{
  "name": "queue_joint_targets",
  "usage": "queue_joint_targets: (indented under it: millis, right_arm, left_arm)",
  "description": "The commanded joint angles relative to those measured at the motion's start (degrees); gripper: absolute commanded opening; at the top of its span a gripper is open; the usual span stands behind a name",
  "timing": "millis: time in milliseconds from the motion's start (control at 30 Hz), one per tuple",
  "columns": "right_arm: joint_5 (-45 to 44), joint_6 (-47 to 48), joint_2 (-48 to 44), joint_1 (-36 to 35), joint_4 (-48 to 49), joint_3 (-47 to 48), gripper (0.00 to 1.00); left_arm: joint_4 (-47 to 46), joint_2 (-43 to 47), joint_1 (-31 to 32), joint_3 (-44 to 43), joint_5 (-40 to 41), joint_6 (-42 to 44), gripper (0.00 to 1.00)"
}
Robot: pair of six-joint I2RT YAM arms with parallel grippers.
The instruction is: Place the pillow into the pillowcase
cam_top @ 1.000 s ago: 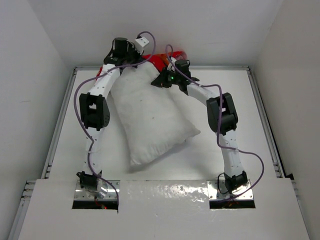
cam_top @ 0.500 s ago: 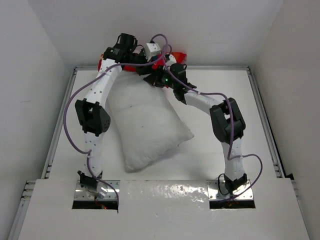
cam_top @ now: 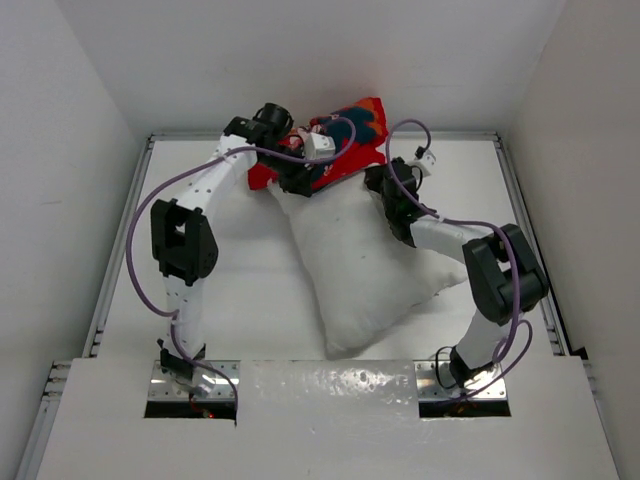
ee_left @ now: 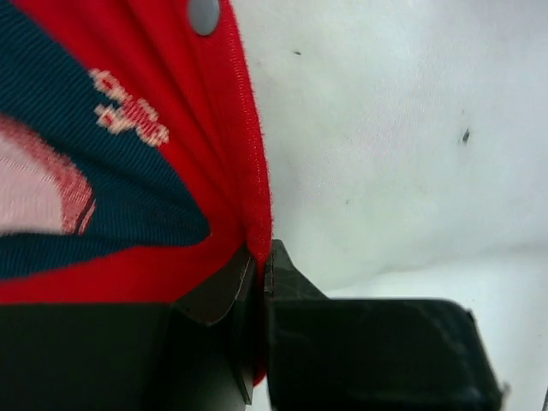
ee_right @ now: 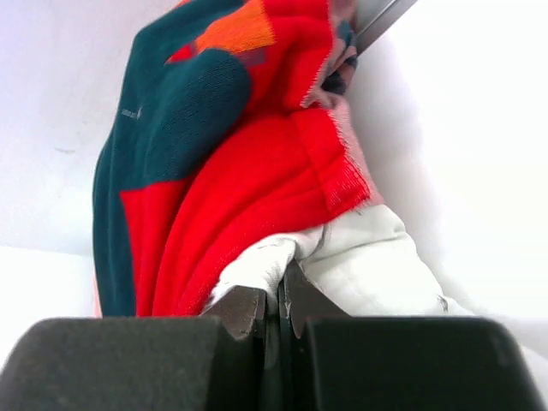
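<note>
L gripper (ee_left: pixel 259 261) clamped on pillowcase (ee_left: pixel 128 171) edge; R gripper (ee_right: pixel 278 291) pinched on pillow (cam_top: pixel 360 260) corner; bare table (cam_top: pixel 250 290) left of pillow.

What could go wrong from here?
1. The left gripper is shut on only the thin hem of the pillowcase; a hard pull might slip it free.
2. The right gripper seems to pinch white pillow fabric beside the red edge, so pulling may drag the pillow instead of opening the case.
3. The top view shows most of the pillow outside the bunched case, so it could jam at the mouth.
</note>
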State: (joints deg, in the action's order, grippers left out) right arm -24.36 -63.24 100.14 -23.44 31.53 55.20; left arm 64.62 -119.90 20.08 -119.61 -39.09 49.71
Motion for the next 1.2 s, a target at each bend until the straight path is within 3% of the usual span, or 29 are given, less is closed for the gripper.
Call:
queue_joint_targets:
  millis: [0, 33, 67, 133, 167, 200, 233, 300, 333, 400, 433, 500, 533, 567, 633, 667, 700, 733, 767, 800, 833, 900, 1000, 1167]
  right_arm:
    - [-10.71, -1.97, -2.32, 3.23, 7.06, -0.79, 0.0]
    - [-10.36, -1.62, -1.79, 3.23, 6.88, -1.23, 0.0]
    - [-10.62, 0.99, -1.35, 3.31, 6.44, -1.67, 0.0]
    - [-7.14, 5.91, 0.93, 4.62, 3.29, 0.51, 0.0]
    - [-5.89, 9.42, 1.28, 5.33, -2.55, 1.74, 0.11]
    - [-5.0, 11.02, 1.38, 5.95, -5.4, 2.88, 0.57]
    - [-3.34, 15.73, 1.29, 7.17, -7.6, 5.25, 0.79]
    - [-2.1, 22.34, 0.94, 7.79, -13.49, 8.42, 0.99]
    - [-1.92, 29.42, 0.94, 7.8, -15.6, 12.52, 0.99]
    - [-0.6, 34.66, 0.68, 7.71, -22.19, 16.59, 0.99]
    - [-0.34, 38.16, 0.32, 7.71, -23.78, 19.74, 0.99]
    - [4.21, 41.17, -0.73, 7.71, -26.43, 21.43, 0.97]
    - [6.93, 43.71, -2.04, 7.71, -26.6, 22.14, 0.35]
    - [8.26, 42.43, -3.18, 6.93, -27.74, 22.93, 0.0]
    - [8.18, 43.54, -3.72, 5.53, -29.32, 24.15, 0.0]
    - [8.19, 44.95, -3.72, 4.38, -31.07, 24.86, 0.09]
    - [6.8, 46.53, -3.63, 1.41, -31.61, 26.52, 0.32]
    - [6.17, 50.98, -3.37, -0.36, -33.53, 27.41, 0.56]
    - [5.56, 53.72, -2.67, -2.46, -35.55, 28.11, 0.85]
    - [6.42, 56.19, -2.14, -6.66, -36.62, 29.34, 0.94]
    - [7.91, 61.35, -1.36, -8.62, -37.84, 30.05, 0.99]
    - [8.89, 66.98, 2.67, -14.05, -43.02, 31.89, 0.99]
    - [5.74, 70.35, 6.46, -19.16, -44.53, 33.82, 0.99]
    - [4.32, 67.37, 14.02, -20.41, -44.8, 37.7, 0.99]
  left_arm:
    - [6.59, 1.68, 1.37, 2.71, -1.33, -1.19, 0.0]
    - [5.79, 1.6, 1.8, 3.33, -3.6, -1.55, 0.0]
    - [5.0, 1.6, 1.81, 4.29, -5.19, -1.81, 0.07]
    - [2.45, 1.68, 1.63, 4.56, -7.93, -2.51, 0.38]
    - [1.74, 1.68, 1.37, 3.87, -8.02, -3.82, 0.65]
    - [0.87, 1.6, -0.28, 2.9, -7.93, -4.97, 0.74]
    - [0.77, 1.42, -1.78, 0.02, -8.37, -7.24, 0.84]
    - [-1.15, 1.85, -8.34, -2.28, -10.81, -10.41, 0.88]
    - [-2.82, 2.56, -11.0, -1.94, -11.0, -14.52, 0.92]
    - [-10.97, 5.96, -17.07, 0.77, -6.46, -17.88, 0.9]
    - [-14.05, 7.47, -18.48, 5.83, -3.48, -20.16, 0.73]
    - [-23.02, 10.89, -20.08, 11.39, 5.46, -20.97, 0.27]
    - [-25.31, 11.35, -20.08, 16.2, 8.13, -20.63, 0.0]
    - [-28.03, 10.92, -20.08, 18.6, 10.15, -19.14, 0.0]
    - [-28.93, 8.82, -20.08, 18.71, 10.17, -18.69, 0.05]
    - [-29.2, 7.41, -20.08, 18.19, 9.91, -18.69, 0.15]
    - [-29.37, 4.26, -20.08, 16.79, 9.39, -18.69, 0.25]
    - [-29.72, 2.75, -20.08, 16.35, 9.12, -18.86, 0.5]
    - [-31.64, 1.43, -20.08, 16.08, 9.21, -19.04, 0.59]
    - [-32.71, -1.02, -20.08, 15.82, 8.95, -19.04, 0.64]
    - [-33.76, -2.0, -19.9, 15.81, 8.51, -18.34, 0.71]
    - [-37.18, -4.37, -18.85, 15.81, 8.24, -17.38, 0.81]
    - [-39.47, -6.66, -18.32, 15.72, 8.33, -17.28, 0.84]
    - [-50.63, -9.64, -18.14, 16.43, 12.18, -23.78, 0.84]
